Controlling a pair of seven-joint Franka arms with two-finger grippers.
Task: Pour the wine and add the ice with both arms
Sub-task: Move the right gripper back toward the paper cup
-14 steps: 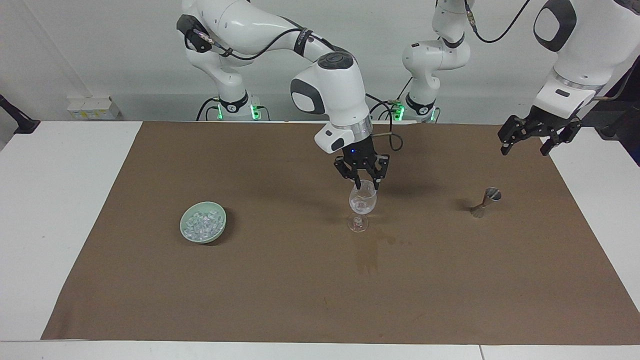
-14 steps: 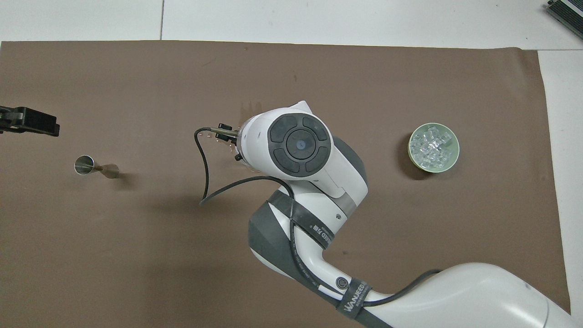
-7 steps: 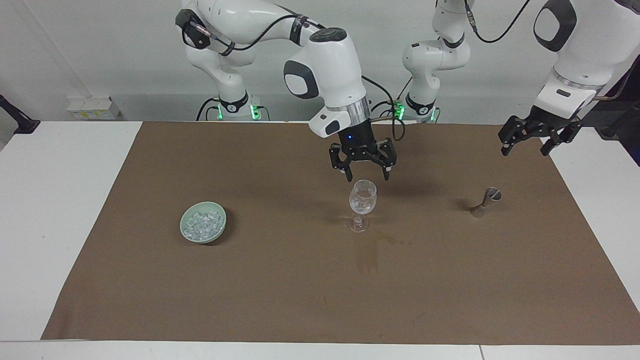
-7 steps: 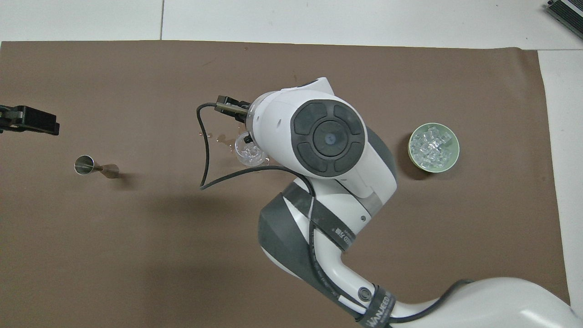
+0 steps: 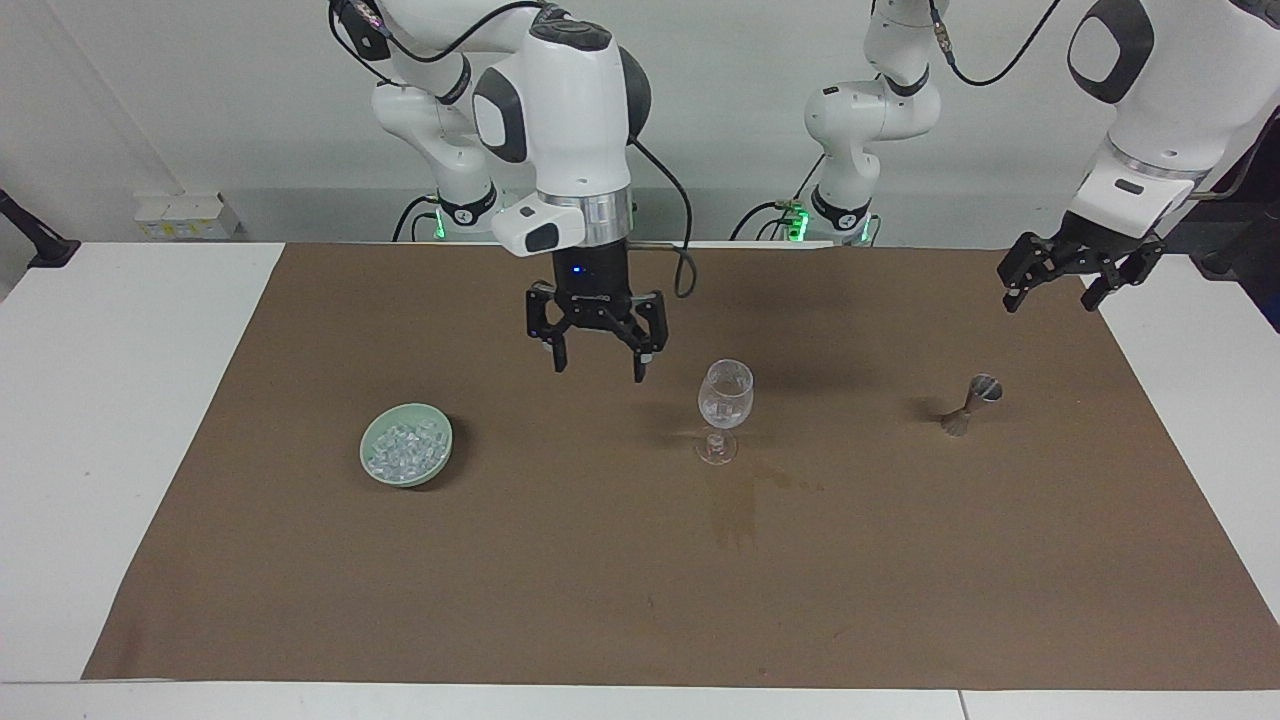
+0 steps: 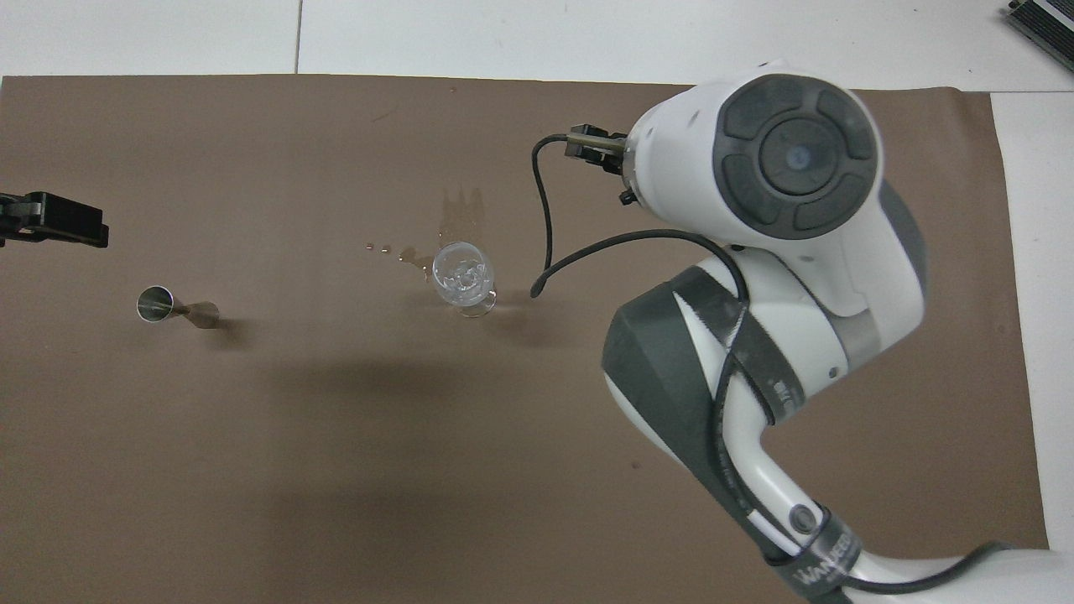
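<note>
Right gripper (image 5: 598, 355) hangs wide and empty over the mat between bowl (image 5: 375, 465) and glass (image 5: 726, 405); left gripper (image 5: 1078, 272) waits, open, near the jigger (image 5: 972, 403). Ice (image 5: 404, 447) sits in the bowl, some apparently in the glass too. Risk: a low swing tips the glass, or a slick cube slips out.

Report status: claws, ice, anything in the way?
Right claw open, empty, over brown mat between bowl and glass. Left claw open, waiting. Ice cubes in pale green bowl. Path clear.

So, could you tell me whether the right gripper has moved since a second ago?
Yes. The right gripper, open and empty, has risen off the wine glass and swung toward the bowl of ice.
</note>
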